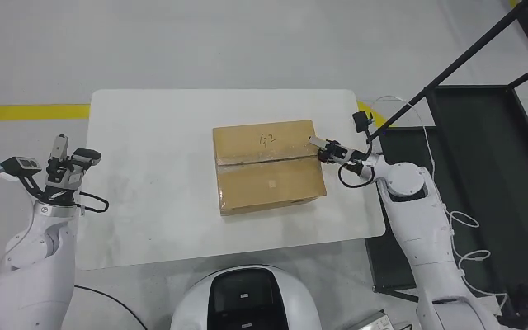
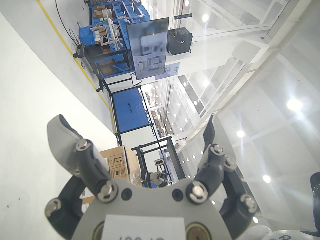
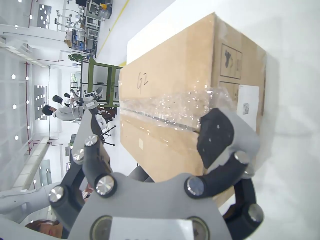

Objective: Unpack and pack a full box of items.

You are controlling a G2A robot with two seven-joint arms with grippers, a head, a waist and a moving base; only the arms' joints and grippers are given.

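One white table (image 1: 148,165) carries one cardboard box (image 1: 268,169), shut and taped, lying about mid-table. Bare tabletop rings the box on every side. The widest stretch runs out from the box's end on the left arm's side. A narrower strip lies between its other end and the table edge. Past that edge, well apart from the box, stands one dark metal frame (image 1: 470,132).

Two grippers are in view. The right gripper (image 1: 318,146) sits at the box's end nearer the frame, at the top edge where the one tape seam (image 3: 162,111) runs out. Its jaws are spread wide and pinch nothing. One black pad (image 3: 216,136) is at the box's upper edge by the seam, though whether it touches cannot be told, and the other finger stands above the box top. One white label (image 3: 247,101) is stuck on that end face.

The left gripper (image 1: 54,163) is well apart from the box, beyond the table's left end, with its jaws spread and empty.
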